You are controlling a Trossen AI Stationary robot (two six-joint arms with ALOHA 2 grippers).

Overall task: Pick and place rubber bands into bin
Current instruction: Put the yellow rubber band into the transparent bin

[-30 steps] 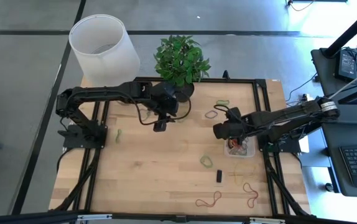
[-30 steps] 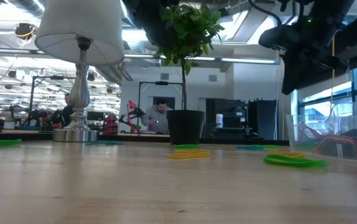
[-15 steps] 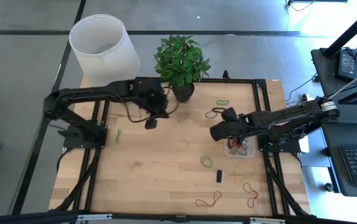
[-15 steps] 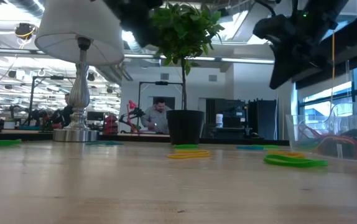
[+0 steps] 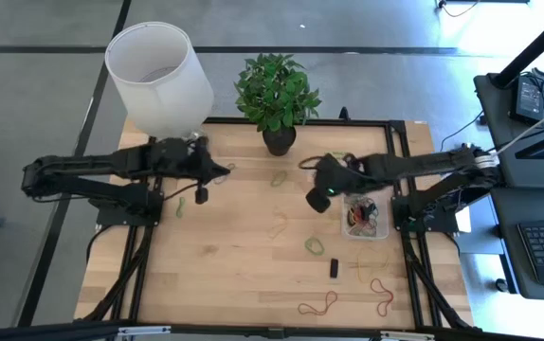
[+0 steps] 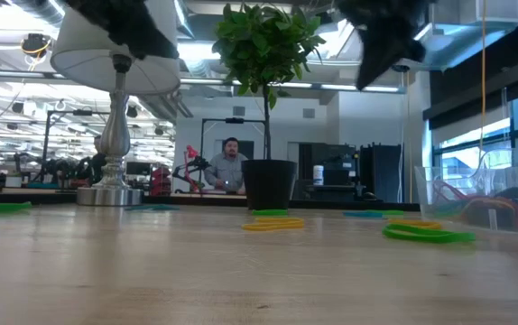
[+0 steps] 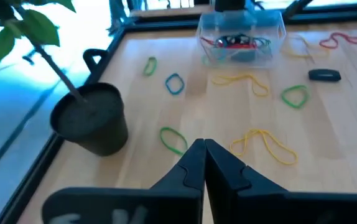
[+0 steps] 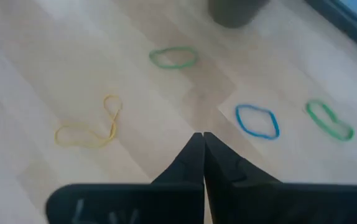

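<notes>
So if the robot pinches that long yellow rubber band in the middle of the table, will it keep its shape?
Probably not. The yellow rubber band lies in a thin twisted loop, so it would likely droop and seems very light. Lying flat on the table, it may slip the fingers.

Pale wood table (image 5: 244, 265), planked, smooth and matt. Clear glossy plastic bin (image 7: 272, 28) (see-through walls). Thin matt rubber bands (image 8: 173, 58). Matt white lampshade (image 5: 158, 76); shiny turned-metal lamp stem (image 6: 113, 135). Dark matt pot (image 7: 94, 121). Black matt fingers (image 7: 219, 165).
</notes>
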